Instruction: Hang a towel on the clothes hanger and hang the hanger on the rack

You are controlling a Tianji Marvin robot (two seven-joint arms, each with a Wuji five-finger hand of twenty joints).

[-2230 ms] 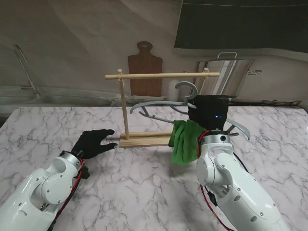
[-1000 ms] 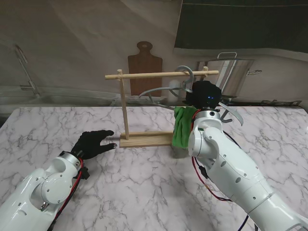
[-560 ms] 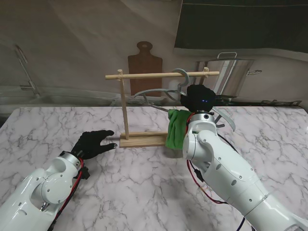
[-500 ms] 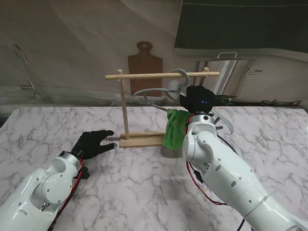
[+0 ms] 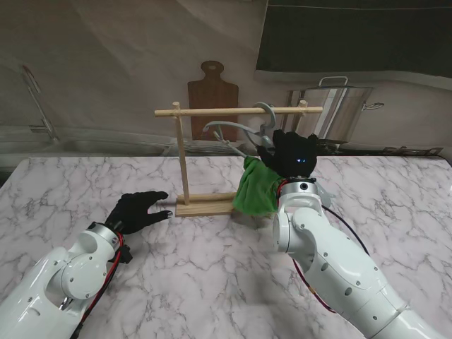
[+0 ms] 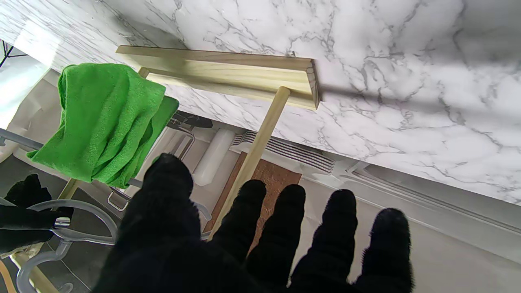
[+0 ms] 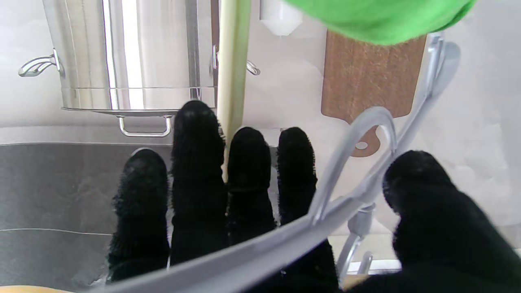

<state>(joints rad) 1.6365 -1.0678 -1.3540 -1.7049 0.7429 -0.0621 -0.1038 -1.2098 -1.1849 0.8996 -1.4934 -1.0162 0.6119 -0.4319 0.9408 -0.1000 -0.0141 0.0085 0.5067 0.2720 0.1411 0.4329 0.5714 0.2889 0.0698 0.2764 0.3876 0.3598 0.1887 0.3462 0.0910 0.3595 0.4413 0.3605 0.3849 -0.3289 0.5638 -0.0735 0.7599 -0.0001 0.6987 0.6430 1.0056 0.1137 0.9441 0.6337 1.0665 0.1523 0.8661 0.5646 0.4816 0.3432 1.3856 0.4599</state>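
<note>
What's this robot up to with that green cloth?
It is hanging laundry. The right hand is opening around a grey hanger with a green towel draped over it, and the hanger's hook sits at the top bar of the wooden rack. The hand is letting go. The left hand is held open above the marble table near the rack's base.

A marble table (image 5: 212,268) fronts a pale wall (image 5: 106,63) and a dark window (image 5: 353,35).
</note>
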